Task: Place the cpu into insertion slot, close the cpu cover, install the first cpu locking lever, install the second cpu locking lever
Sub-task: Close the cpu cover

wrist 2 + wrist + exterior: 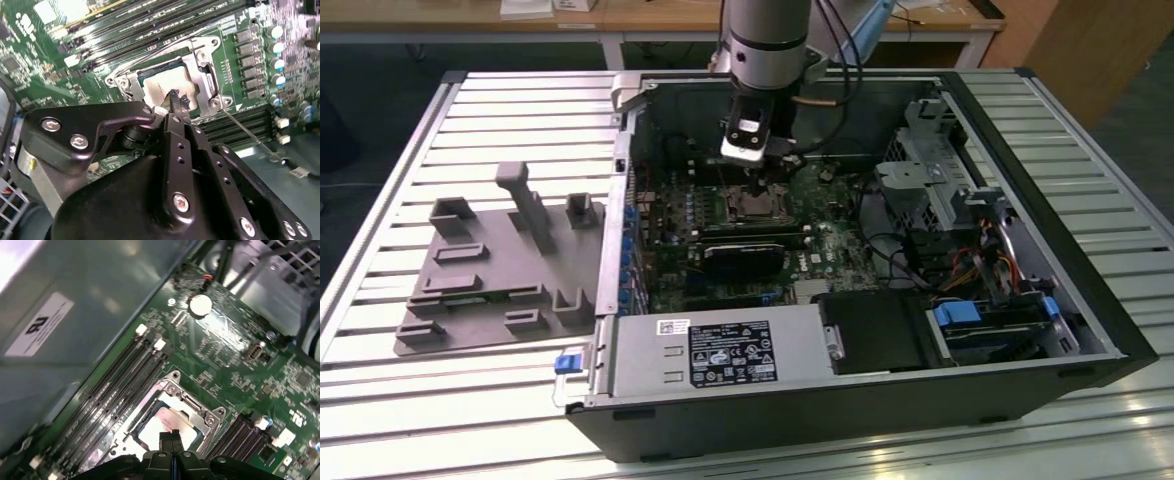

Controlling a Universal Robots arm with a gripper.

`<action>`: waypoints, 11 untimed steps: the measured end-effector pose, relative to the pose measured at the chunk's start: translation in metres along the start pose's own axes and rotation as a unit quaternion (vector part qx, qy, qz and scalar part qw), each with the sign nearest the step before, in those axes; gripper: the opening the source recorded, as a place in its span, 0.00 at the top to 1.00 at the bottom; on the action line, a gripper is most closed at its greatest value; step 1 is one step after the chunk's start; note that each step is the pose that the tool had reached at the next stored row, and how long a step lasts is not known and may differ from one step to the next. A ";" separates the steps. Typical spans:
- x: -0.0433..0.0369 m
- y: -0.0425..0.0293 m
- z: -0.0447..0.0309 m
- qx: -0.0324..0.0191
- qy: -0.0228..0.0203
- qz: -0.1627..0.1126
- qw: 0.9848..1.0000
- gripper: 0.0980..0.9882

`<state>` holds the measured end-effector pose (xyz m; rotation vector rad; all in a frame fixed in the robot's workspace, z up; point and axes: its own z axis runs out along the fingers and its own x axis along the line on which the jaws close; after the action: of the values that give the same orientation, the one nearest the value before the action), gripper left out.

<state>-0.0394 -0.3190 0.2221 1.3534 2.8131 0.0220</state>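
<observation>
Silvery metal frames the job: the cpu cover [206, 80] looks lowered around the cpu [161, 86], whose dull grey top shows through the cover's window, so the chip appears already seated in the insertion slot [754, 205] on the green circuit board [225, 350] inside the open computer case [1067, 300] on the slatted counter [520, 110]. The pincer [176, 100] hangs straight over the socket with its two black fingers pressed together and nothing between them; in the second wrist view the tips seem to rest at the near edge of the window, on or just above the chip, though I cannot tell whether they touch it. One thin locking lever [250, 135] lies swung out from the socket corner across the board, apparently not latched. Judging by this, the work stands between closing the cover and securing the first lever. To do it well, the closed tips should bear on the metal frame, not on the chip's top, and push straight down so the cover sits flat on all sides. The fingers should also keep clear of the small components just beside the socket and of the loose lever.
</observation>
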 end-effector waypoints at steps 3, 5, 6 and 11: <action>0.0000 0.0000 0.0002 0.000 0.000 -0.027 1.000 1.00; 0.0000 0.0000 0.0003 0.001 -0.001 -0.045 0.999 1.00; 0.0000 0.0000 0.0004 0.001 -0.001 -0.055 0.999 1.00; 0.0000 0.0000 0.0009 0.001 -0.001 -0.100 0.995 1.00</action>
<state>-0.0394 -0.3190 0.2211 1.0661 2.9323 0.0145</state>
